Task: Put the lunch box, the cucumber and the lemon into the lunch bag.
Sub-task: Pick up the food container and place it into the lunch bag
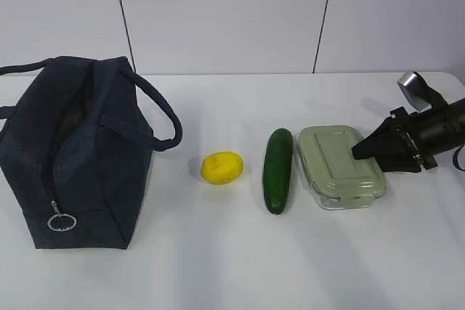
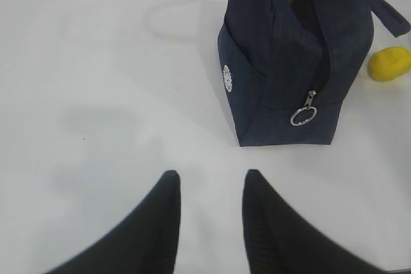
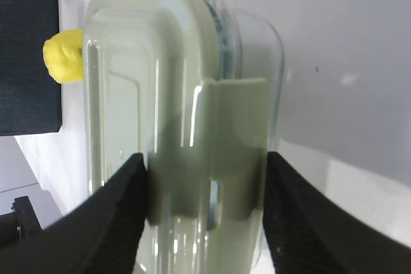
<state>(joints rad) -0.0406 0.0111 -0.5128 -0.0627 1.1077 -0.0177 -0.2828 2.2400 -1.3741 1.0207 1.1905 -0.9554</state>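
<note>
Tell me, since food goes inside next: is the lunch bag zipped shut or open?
Open. The lunch bag shows a dark gap along its top and end, with the ring pull hanging low at the bottom of the zipper.

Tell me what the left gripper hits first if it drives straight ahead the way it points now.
Probably the lunch bag: the left gripper points over bare table toward the bag's zipper end, slightly left of the ring pull. Depth is unclear.
</note>
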